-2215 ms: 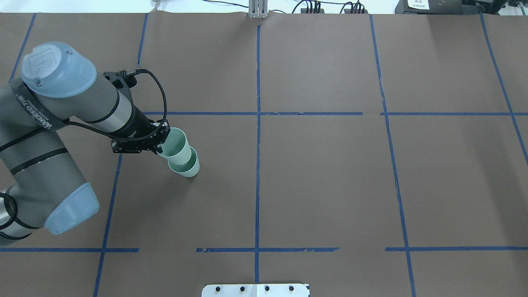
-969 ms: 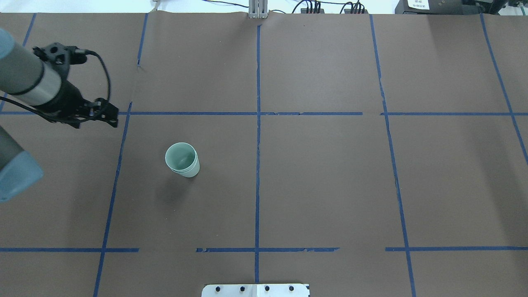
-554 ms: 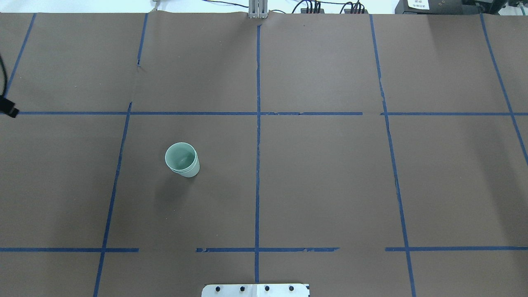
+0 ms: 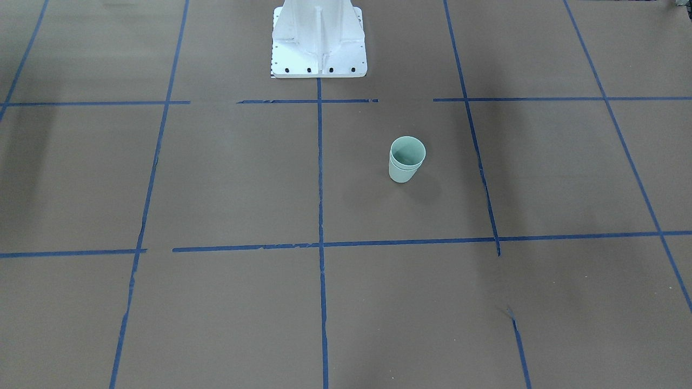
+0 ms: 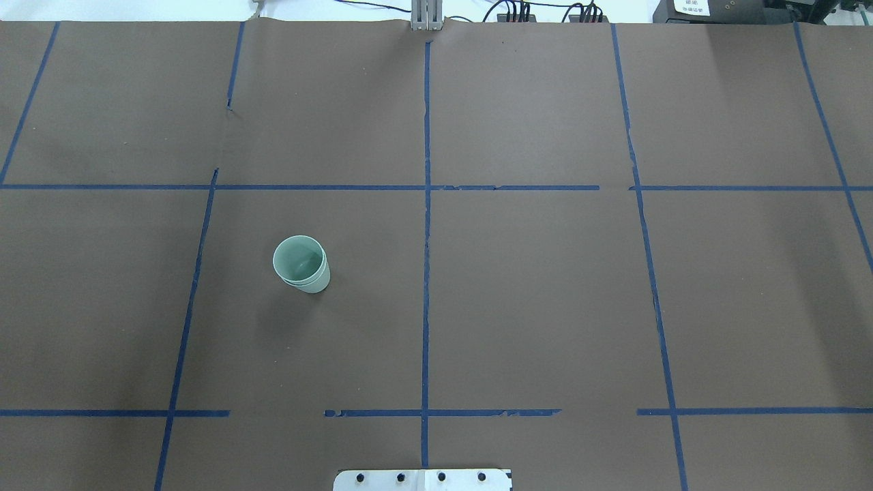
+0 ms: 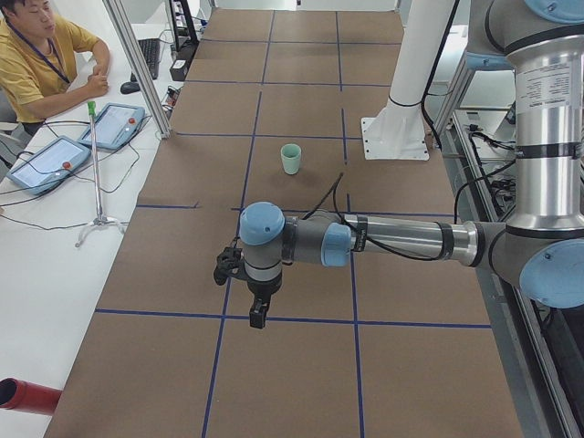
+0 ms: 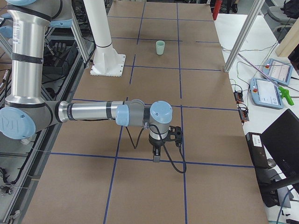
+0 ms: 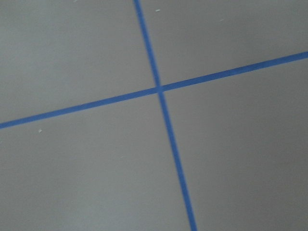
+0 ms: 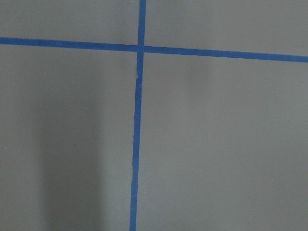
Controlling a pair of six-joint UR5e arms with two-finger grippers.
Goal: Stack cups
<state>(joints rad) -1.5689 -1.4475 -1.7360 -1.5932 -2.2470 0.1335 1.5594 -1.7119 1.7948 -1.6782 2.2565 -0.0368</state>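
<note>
The two pale mint-green cups point(image 5: 301, 264) stand nested as one upright stack on the brown paper, left of the centre tape line. The stack also shows in the front view point(image 4: 406, 159), the left view point(image 6: 290, 159) and the right view point(image 7: 160, 47). No gripper is near it. My left gripper point(image 6: 258, 316) shows only in the left view, pointing down over the table's left end; I cannot tell whether it is open. My right gripper point(image 7: 156, 157) shows only in the right view, over the table's right end; I cannot tell its state either. Both wrist views show only paper and blue tape.
The white robot pedestal point(image 4: 319, 43) stands at the table's near edge. Blue tape lines point(image 5: 426, 204) grid the paper. An operator point(image 6: 36, 64) sits beside tablets point(image 6: 50, 162) off the far side. Teach pendants point(image 7: 268, 91) lie off the table.
The left gripper let go of the upper cup, which now sits nested in the lower one. The left arm drew back to the left and left the overhead view.
</note>
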